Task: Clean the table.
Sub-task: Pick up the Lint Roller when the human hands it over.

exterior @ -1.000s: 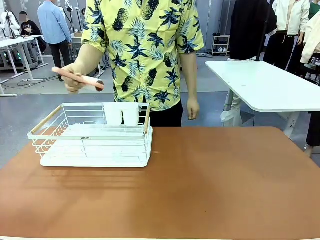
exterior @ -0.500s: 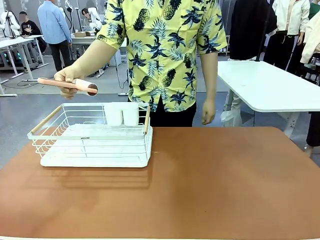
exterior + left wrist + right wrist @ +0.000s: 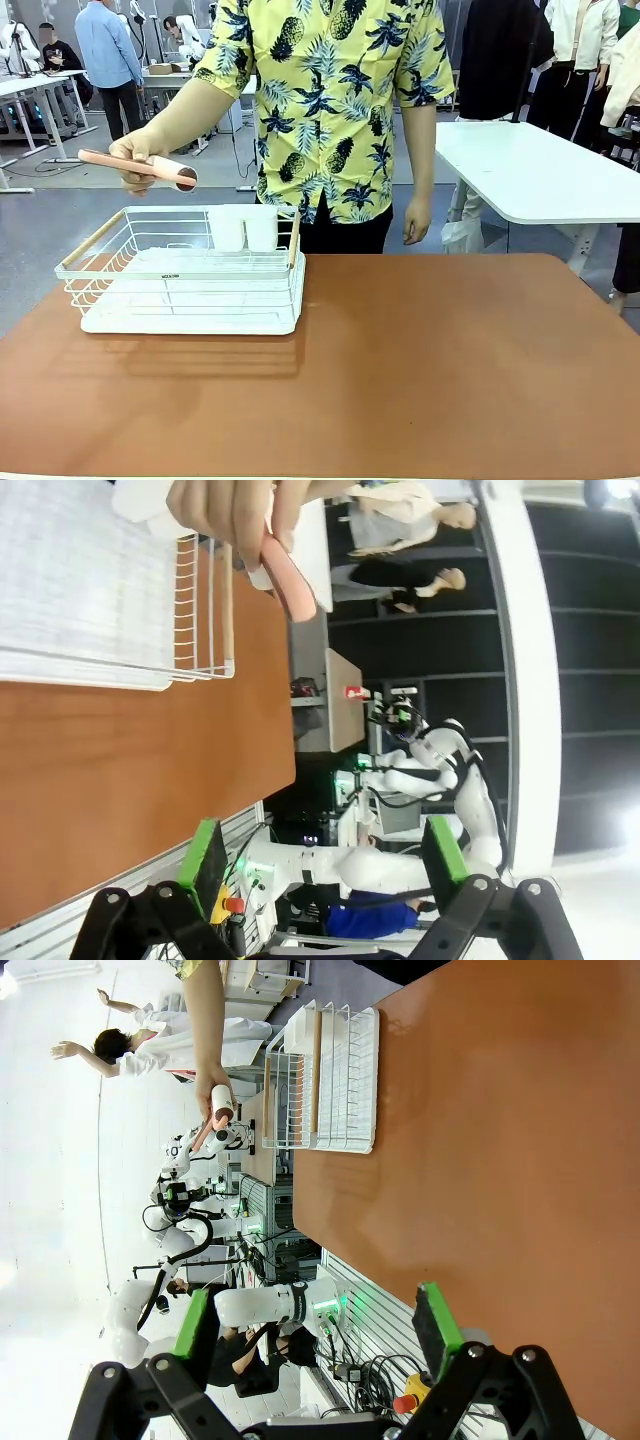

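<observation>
Down at the near edge, the left end effector [image 3: 322, 852] stands wide open, green pads spread, nothing between them. The right end effector [image 3: 313, 1325] is the same: jaws apart, gripping nothing. Both hang at the robot's side of the tabletop [image 3: 420, 380]. In the left wrist view the reddish-brown surface runs away up and to the left of the fingers, and in the right wrist view it spreads across the upper right. Its near edge passes just beside one green pad in each view, and neither end effector is over the middle.

Out across the tabletop, the near and right-hand stretches are bare brown. Towards the far left sits a white wire dish rack [image 3: 185, 272] on its white tray, with wooden handles at either end and a white holder [image 3: 243, 228] tucked at its back edge. The rack lies well apart from both end effectors.

Beyond it, at the far side, a person in a yellow pineapple-print shirt holds one hand [image 3: 133, 155] up above the rack's far left corner, gripping a pink rod [image 3: 160, 170] with a dark tip, level and off the rack. The other hand [image 3: 415, 222] hangs loose beside the body. Farther right stands a white-topped table [image 3: 530, 170]
</observation>
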Tool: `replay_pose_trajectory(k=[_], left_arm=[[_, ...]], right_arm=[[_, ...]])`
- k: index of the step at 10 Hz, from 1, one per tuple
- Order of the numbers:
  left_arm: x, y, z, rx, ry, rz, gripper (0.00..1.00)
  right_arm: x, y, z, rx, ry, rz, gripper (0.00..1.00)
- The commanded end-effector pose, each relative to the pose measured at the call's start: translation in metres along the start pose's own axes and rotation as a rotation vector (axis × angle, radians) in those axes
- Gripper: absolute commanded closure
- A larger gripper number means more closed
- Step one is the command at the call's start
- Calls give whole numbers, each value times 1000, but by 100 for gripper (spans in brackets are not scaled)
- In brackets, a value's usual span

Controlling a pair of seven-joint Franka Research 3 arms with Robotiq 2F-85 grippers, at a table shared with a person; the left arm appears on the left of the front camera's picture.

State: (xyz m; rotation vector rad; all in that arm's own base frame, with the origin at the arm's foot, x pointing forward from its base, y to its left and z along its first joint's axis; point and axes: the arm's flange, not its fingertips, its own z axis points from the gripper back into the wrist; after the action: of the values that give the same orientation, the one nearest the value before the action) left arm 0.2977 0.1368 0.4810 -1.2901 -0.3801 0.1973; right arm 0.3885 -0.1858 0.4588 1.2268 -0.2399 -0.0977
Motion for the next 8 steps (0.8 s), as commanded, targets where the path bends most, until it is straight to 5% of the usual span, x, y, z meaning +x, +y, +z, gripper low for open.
replay_pose_trajectory(k=[1, 4, 8], left_arm=[[-5, -18, -16, 73, -48, 57, 0], [10, -29, -44, 155, -148, 206, 0], [26, -36, -80, 206, -271, 254, 0]], right_arm=[[-1, 4, 1, 5, -1, -2, 0], [-1, 4, 1, 5, -1, -2, 0], [-1, 4, 1, 5, -1, -2, 0]])
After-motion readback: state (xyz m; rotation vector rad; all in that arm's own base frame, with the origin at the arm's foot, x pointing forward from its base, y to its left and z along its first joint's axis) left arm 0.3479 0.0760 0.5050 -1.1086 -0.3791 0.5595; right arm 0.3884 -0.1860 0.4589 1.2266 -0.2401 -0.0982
